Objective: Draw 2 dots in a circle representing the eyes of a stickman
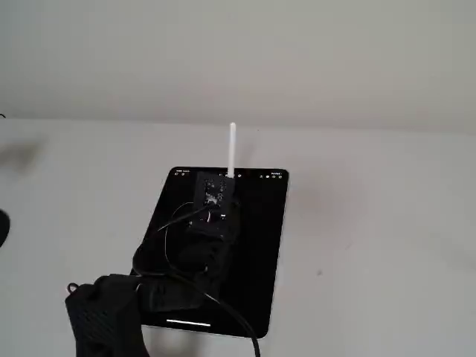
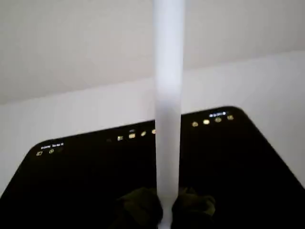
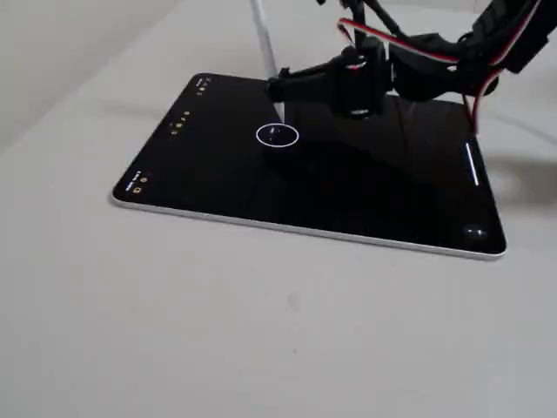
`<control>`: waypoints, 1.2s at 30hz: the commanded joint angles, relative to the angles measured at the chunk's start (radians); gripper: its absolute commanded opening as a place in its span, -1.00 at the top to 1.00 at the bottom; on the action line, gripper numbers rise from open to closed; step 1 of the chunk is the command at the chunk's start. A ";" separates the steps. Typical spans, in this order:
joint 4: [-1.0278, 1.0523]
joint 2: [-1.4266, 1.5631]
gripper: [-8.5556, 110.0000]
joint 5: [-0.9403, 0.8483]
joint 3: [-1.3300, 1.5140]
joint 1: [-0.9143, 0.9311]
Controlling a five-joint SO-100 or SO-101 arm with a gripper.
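Note:
A black tablet [image 3: 365,192] lies flat on the white table. A small thin white circle [image 3: 278,145] is drawn on its screen. A faint speck [image 3: 273,132] shows inside the ring; I cannot tell whether there are two dots. My gripper [image 3: 278,89] is shut on a white stylus [image 3: 265,43], which stands tilted with its tip at the ring's far edge. In the wrist view the stylus [image 2: 167,119] rises between the dark fingers [image 2: 138,210] over the tablet [image 2: 71,181]. In the other fixed view the arm covers the circle and the stylus [image 1: 233,149] sticks up.
Small icons [image 3: 178,122] line the screen's far short edge, and a white bar [image 3: 472,164] marks the near one. The arm's base [image 1: 104,312] and cables [image 3: 409,43] hang over the tablet's near end. Bare white table [image 3: 261,331] surrounds the tablet.

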 commanded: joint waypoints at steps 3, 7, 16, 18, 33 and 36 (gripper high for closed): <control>-0.026 0.028 0.86 -0.003 0.005 -0.015; -0.041 -0.006 0.86 -0.026 -0.002 -0.017; 0.081 0.209 0.86 0.230 0.012 0.031; 0.215 0.357 0.86 0.407 0.002 0.066; 1.292 1.358 0.86 1.150 -0.067 0.097; 1.520 1.491 0.86 1.184 -0.049 0.040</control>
